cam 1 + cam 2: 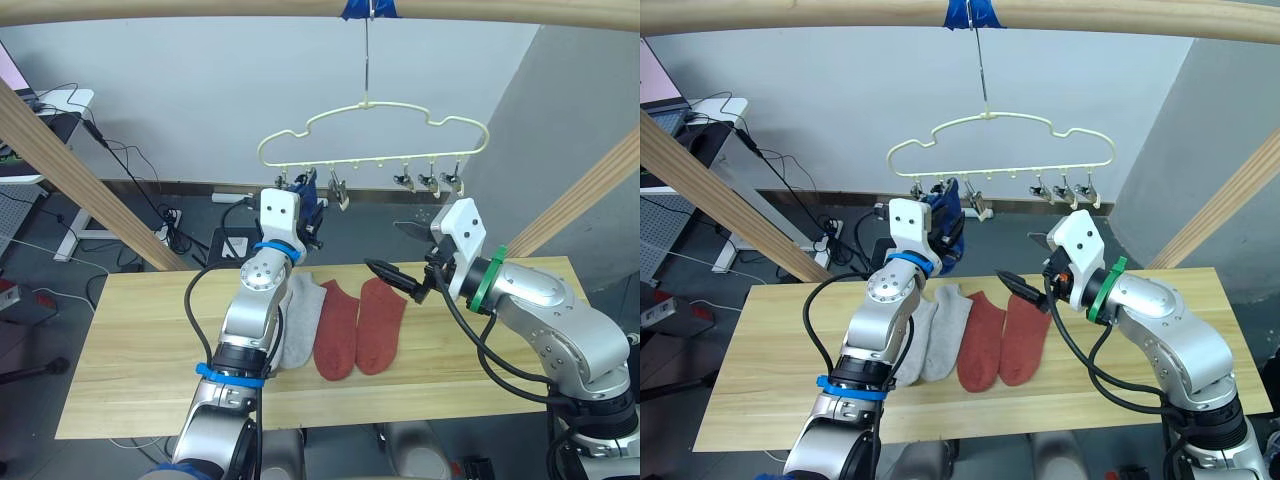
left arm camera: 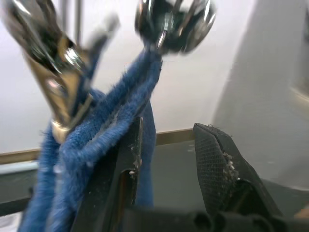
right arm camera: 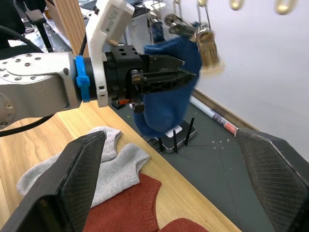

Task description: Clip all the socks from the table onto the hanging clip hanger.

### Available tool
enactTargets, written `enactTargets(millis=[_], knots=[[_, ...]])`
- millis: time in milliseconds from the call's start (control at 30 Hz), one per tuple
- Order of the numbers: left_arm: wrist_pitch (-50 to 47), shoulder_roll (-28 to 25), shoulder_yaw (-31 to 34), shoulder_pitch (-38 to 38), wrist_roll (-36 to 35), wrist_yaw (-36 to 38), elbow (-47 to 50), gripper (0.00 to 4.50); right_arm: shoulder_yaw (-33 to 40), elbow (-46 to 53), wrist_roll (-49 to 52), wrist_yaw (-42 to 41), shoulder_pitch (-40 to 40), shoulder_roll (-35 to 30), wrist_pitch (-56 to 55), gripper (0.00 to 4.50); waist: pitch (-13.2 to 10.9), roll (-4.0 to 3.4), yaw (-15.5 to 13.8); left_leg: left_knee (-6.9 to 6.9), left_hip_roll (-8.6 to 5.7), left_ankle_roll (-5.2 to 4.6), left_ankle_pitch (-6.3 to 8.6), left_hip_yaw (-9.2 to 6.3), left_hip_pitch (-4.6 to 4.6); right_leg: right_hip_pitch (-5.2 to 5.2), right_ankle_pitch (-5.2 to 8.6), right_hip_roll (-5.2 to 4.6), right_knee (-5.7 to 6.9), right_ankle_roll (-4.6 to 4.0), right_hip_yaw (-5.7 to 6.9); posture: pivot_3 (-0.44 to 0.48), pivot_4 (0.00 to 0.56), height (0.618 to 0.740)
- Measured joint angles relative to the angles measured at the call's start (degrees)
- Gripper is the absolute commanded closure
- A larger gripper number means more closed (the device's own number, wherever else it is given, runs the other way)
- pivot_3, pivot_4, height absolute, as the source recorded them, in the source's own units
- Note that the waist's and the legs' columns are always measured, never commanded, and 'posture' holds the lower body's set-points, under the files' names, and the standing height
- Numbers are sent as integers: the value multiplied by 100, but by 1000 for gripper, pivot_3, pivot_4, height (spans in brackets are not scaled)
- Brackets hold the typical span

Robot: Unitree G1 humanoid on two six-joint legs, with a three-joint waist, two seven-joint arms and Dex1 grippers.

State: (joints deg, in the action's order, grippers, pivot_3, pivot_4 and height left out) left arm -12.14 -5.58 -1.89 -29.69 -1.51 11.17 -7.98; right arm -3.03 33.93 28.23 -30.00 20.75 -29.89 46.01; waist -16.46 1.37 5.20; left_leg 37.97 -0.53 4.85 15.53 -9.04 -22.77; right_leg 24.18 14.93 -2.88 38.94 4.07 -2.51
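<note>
A pale yellow clip hanger (image 1: 372, 135) with a cloud-shaped outline hangs by its long hook from a wooden pole overhead, taped there with blue tape (image 1: 368, 9). Small metal clips dangle along its bar.

At the hanger's 8 o'clock end, blue socks (image 3: 170, 92) hang from the clips, their fabric pinched in the metal jaws. The left tool (image 3: 177, 76) is raised beside them; in the left wrist view its two black fingers (image 2: 219, 166) stand apart, released, with the blue fabric brushing one finger and nothing clamped between them.

The right tool (image 1: 398, 256) hovers above the desk, below the hanger's 5 o'clock corner and well clear of the clips. Its fingers are spread wide and hold nothing.

On the light wooden desk (image 1: 140, 350), four socks lie side by side near the middle. Two light grey socks (image 1: 940, 335) sit toward 9 o'clock, partly behind the left arm, and two rust red socks (image 1: 360, 325) lie just beside them toward 3 o'clock, touching each other.

Behind the desk, cables (image 1: 130, 165) trail across a dark floor.
</note>
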Motion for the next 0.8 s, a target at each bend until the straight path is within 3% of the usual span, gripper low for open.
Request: enactTargets(millis=[233, 533, 800], knots=[[-167, -171, -21, 369, -324, 558, 579, 2683, -1, -55, -12, -47, -67, -69, -106, 0, 0, 0, -4, -1, 0, 0, 0, 0, -1, 0, 0, 0, -2, 0, 0, -170, 251, 740], [-1086, -445, -274, 1438, -641, 966, 2232, 2683, -3, -63, -51, -60, -240, -170, -192, 0, 1, -2, -7, 0, 1, 0, 0, 0, 1, -2, 0, 0, 0, 0, -2, -164, 246, 740], [-936, -183, -450, 1039, -600, 791, 2567, 2683, 171, -23, 11, -131, -355, -200, -395, 0, 1, -1, -25, 5, 0, 0, -2, 2, 5, -7, 0, 1, -1, 1, -3, -163, 251, 740]])
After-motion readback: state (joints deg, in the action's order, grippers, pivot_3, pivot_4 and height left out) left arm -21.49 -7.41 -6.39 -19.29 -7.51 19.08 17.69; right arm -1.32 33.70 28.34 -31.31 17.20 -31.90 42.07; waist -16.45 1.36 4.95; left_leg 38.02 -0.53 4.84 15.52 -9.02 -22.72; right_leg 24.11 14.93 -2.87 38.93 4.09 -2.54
